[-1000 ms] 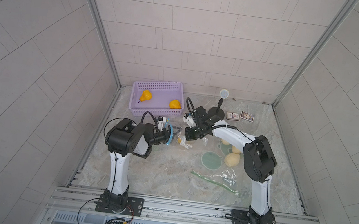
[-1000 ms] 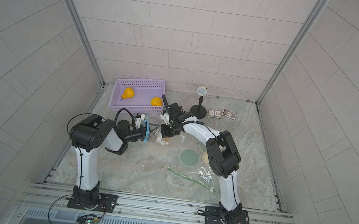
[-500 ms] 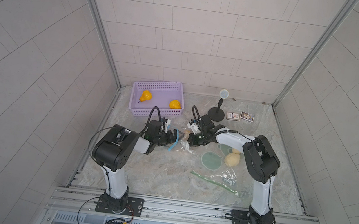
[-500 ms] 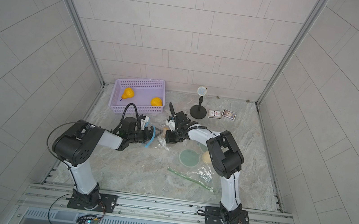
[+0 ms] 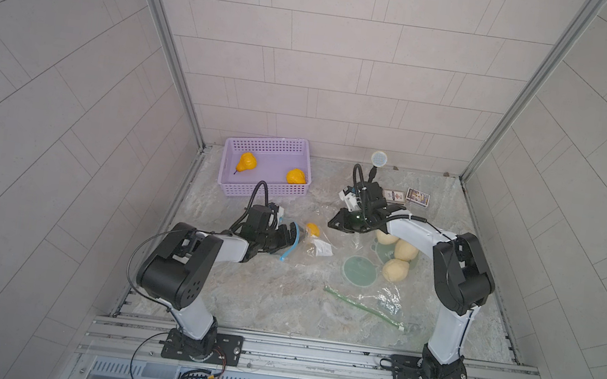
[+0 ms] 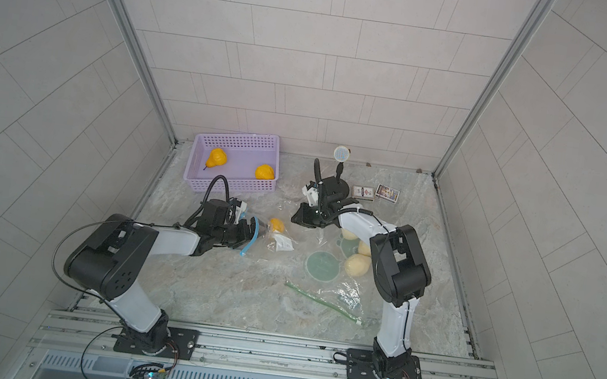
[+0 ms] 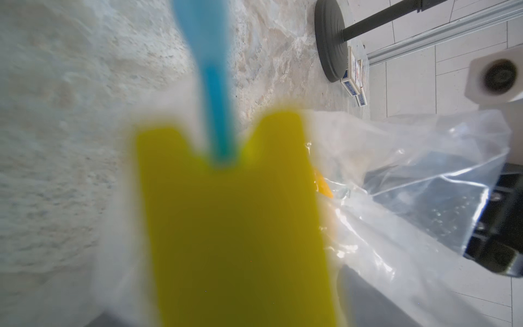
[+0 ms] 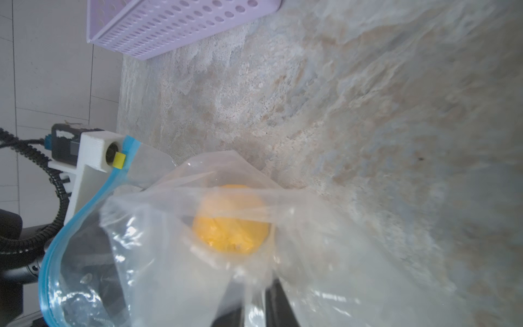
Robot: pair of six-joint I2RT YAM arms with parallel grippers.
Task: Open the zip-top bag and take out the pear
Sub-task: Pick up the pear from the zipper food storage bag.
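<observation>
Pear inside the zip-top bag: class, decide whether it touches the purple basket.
Apart. Both top views show a stretch of bare table between the bagged pear and the purple basket.

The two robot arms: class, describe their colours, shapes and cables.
The left arm and right arm have white shells with bulky black joint housings. The left gripper and right gripper are black, each beside a white camera mount. A black ribbed cable loops over each wrist.
</observation>
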